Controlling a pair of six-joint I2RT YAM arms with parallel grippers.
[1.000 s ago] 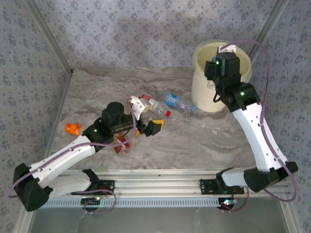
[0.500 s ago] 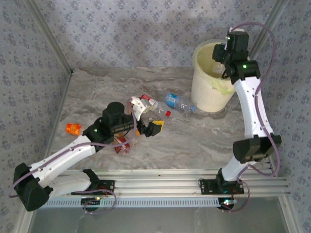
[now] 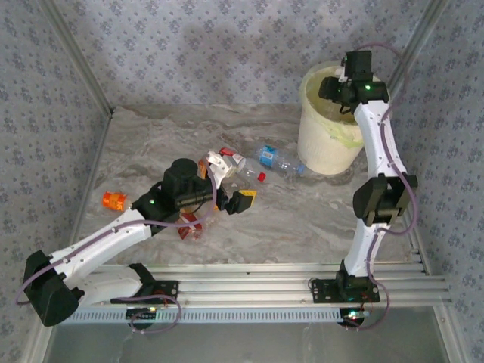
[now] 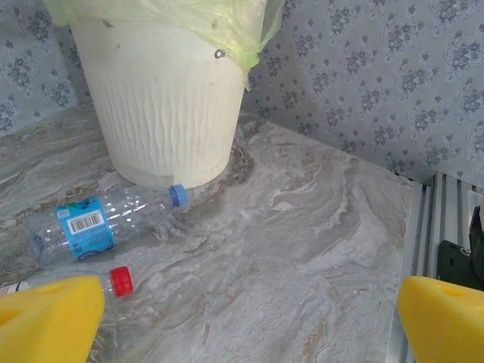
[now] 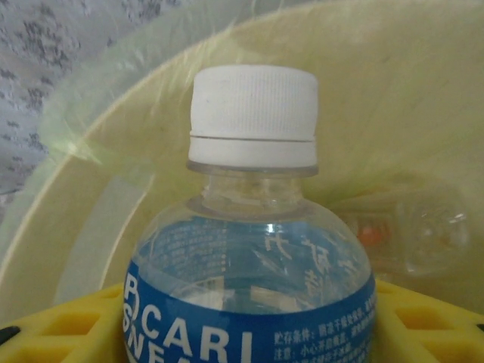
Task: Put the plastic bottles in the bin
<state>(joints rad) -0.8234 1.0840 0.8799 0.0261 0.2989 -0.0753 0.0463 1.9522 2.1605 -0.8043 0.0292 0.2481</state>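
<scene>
In the right wrist view my right gripper is shut on a clear plastic bottle with a white cap and a blue label, held between yellow pads. It hangs over the mouth of the bin, where another clear bottle lies inside. From above, the right gripper is over the bin. My left gripper stands open above the table. A blue-label bottle and a red-capped bottle lie ahead of it, near the bin.
An orange bottle lies at the left of the marble table. A red-label bottle sits under the left arm. Wallpapered walls close the back and sides. A metal rail runs along the near edge.
My right arm has moved across and down, keeping the bottle over the bin's mouth. The left arm has shifted slightly.
</scene>
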